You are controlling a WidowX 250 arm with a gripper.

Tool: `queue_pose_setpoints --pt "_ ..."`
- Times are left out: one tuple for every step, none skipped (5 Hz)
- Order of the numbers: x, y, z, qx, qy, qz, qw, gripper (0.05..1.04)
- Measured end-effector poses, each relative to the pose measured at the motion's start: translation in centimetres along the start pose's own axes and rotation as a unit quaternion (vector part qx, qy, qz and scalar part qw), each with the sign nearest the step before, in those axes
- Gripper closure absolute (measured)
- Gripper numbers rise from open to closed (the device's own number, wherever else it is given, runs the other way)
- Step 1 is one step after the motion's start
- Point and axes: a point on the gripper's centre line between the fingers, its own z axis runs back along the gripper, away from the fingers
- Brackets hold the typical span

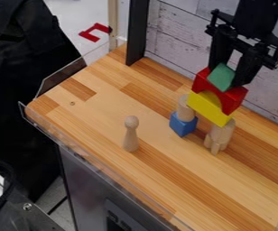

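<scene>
The black gripper [228, 72] hangs at the upper right, its fingers on both sides of a green block [222, 77] and shut on it. Directly beneath, the green block meets the top of a red arch [235, 95]. The arch stands on a yellow block [207, 108], which is tilted in the view and spans two supports. Its left support is a wooden cylinder [185, 107] on a blue cube [183, 125]. On the right, plain wooden pieces [222, 134] stand upright beneath the yellow block.
A wooden peg figure [130, 134] with a round head stands upright left of the stack on the wooden tabletop [93, 117]. Clear panels edge the table. A black post [137, 34] and a whitewashed plank wall [178, 34] rise behind. A red piece [95, 32] lies beyond the table.
</scene>
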Motion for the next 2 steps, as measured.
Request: queue_pose_setpoints --pt "0.2 0.1 -0.1 0.001 -0.006 0.004 1.0000 0.524" --pt "-0.1 2.0 0.9 0.005 -0.024 0.024 0.9994 0.524"
